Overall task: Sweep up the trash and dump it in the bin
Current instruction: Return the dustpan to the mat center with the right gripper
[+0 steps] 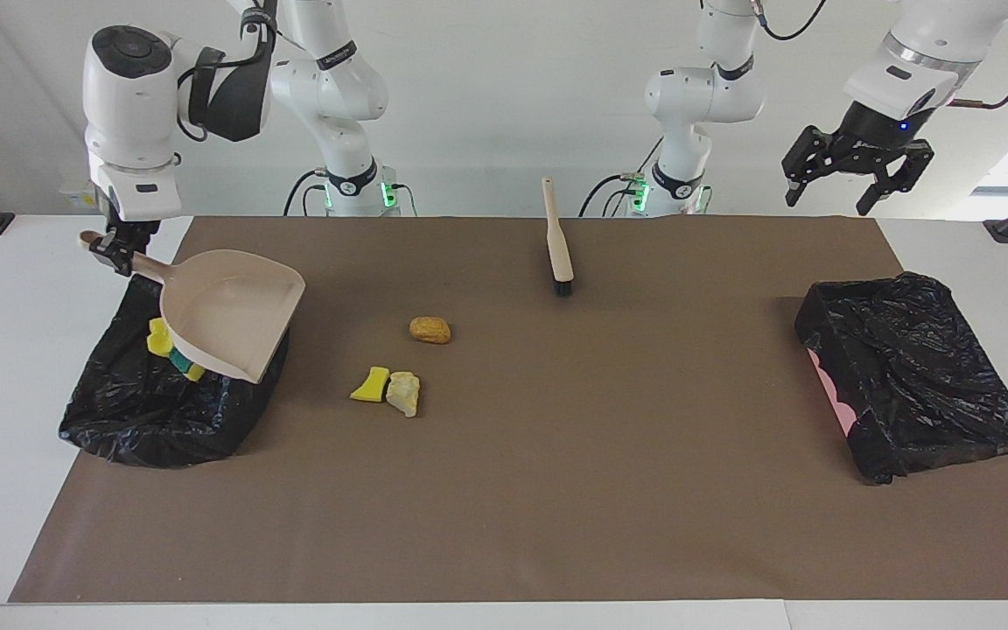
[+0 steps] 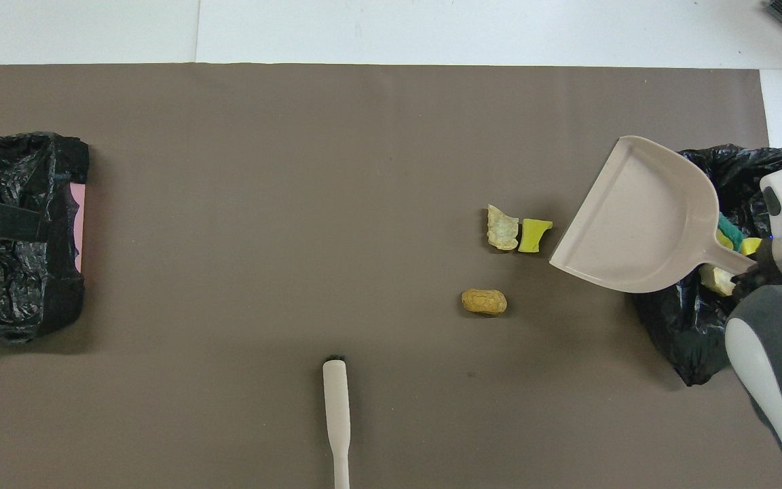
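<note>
My right gripper (image 1: 115, 248) is shut on the handle of the beige dustpan (image 1: 228, 311), which hangs face up and empty over the edge of the black-bagged bin (image 1: 154, 411) that faces the table's middle. Yellow, green and pale trash (image 1: 160, 339) shows in the bin beside the pan; the rest of the bin's contents are hidden. On the brown mat lie a brown oval lump (image 1: 430, 329), a yellow sponge bit (image 1: 370, 384) and a pale chunk (image 1: 403, 393) touching it. The beige brush (image 1: 558, 241) lies near the robots. My left gripper (image 1: 829, 199) waits open, high in the air.
A second black bag (image 1: 915, 376) over something pink lies at the left arm's end of the table. In the overhead view the dustpan (image 2: 635, 217) covers part of the bin (image 2: 696, 333), close to the yellow sponge bit (image 2: 533, 235).
</note>
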Action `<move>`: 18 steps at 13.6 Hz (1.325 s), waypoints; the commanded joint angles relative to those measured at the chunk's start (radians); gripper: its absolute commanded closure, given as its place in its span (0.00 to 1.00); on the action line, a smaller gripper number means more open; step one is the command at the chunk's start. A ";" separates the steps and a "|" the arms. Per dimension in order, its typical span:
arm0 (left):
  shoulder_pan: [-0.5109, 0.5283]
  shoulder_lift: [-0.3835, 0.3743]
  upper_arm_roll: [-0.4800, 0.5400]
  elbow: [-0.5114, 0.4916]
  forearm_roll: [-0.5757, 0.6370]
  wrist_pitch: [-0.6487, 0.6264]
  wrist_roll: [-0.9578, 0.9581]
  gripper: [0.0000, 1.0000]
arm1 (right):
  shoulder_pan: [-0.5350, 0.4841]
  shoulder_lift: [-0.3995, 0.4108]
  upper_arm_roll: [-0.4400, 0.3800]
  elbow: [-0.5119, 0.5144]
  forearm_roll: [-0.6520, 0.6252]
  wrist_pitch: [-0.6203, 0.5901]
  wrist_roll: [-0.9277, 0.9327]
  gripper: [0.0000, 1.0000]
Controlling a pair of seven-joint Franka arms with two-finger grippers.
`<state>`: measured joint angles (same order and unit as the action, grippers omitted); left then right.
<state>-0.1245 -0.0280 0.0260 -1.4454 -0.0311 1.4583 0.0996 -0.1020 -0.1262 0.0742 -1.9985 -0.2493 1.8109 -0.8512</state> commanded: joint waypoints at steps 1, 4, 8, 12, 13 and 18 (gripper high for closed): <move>0.011 -0.009 -0.009 0.005 0.023 -0.019 0.005 0.00 | 0.060 0.039 -0.002 0.015 0.120 -0.039 0.249 1.00; 0.011 -0.009 -0.009 0.000 0.023 -0.027 -0.003 0.00 | 0.145 0.103 -0.001 0.029 0.200 -0.016 0.546 1.00; 0.014 -0.030 -0.006 -0.021 0.025 -0.061 -0.009 0.00 | 0.275 0.233 -0.001 0.145 0.266 0.033 0.904 1.00; 0.014 -0.043 0.000 -0.036 0.023 -0.049 -0.040 0.00 | 0.370 0.361 -0.001 0.263 0.320 0.059 1.076 1.00; 0.014 -0.043 0.000 -0.036 0.023 -0.047 -0.037 0.00 | 0.392 0.399 -0.001 0.308 0.343 0.059 1.128 1.00; 0.011 -0.040 -0.001 -0.035 0.023 -0.046 -0.037 0.00 | 0.547 0.585 -0.001 0.504 0.360 0.082 1.378 1.00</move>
<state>-0.1167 -0.0447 0.0304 -1.4532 -0.0251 1.4114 0.0726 0.4068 0.3696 0.0788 -1.6001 0.0924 1.8904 0.4562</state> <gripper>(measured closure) 0.000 0.683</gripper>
